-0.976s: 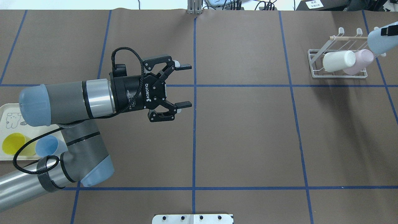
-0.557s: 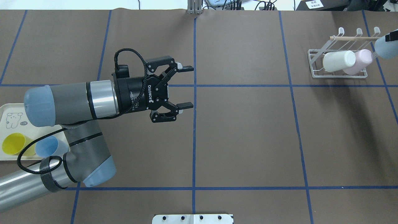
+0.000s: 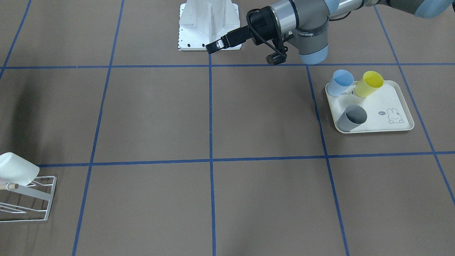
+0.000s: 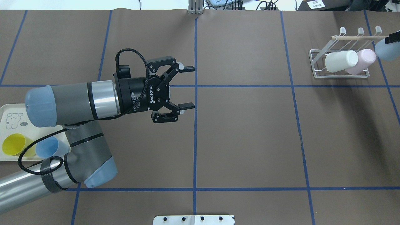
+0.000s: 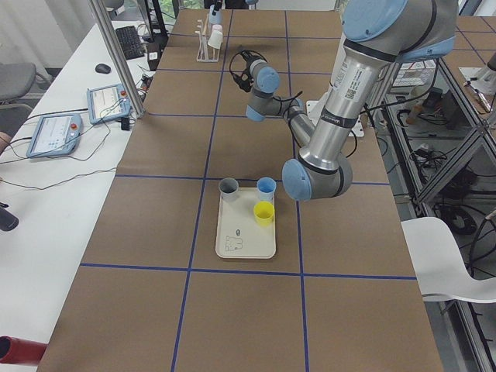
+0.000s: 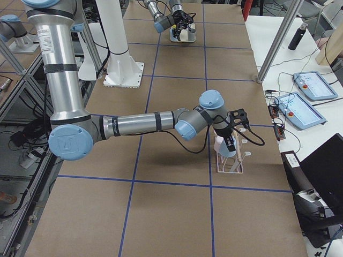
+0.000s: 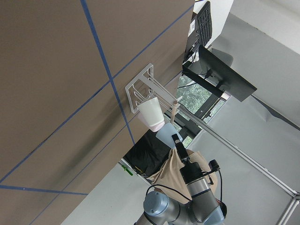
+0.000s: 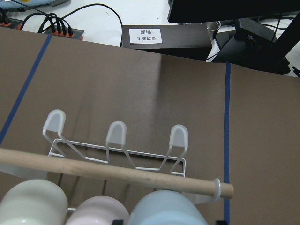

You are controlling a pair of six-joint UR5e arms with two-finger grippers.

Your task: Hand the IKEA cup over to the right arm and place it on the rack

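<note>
The right arm's fingers [image 4: 393, 38] are clenched on the pale blue cup [image 4: 387, 51] at the far right corner of the bench [image 4: 250, 140], over the rack [image 8: 116, 133]. The cup lies tilted, base up by the dowel [image 8: 117, 173], just beside the pink cup [image 4: 362, 59] and in line with the white cup [image 4: 340, 61]; whether it rests on a prong I cannot tell. The left arm's fingers [image 4: 187, 67] are spread and empty toward the bench's middle, well apart, so the right arm is nearer.
</note>
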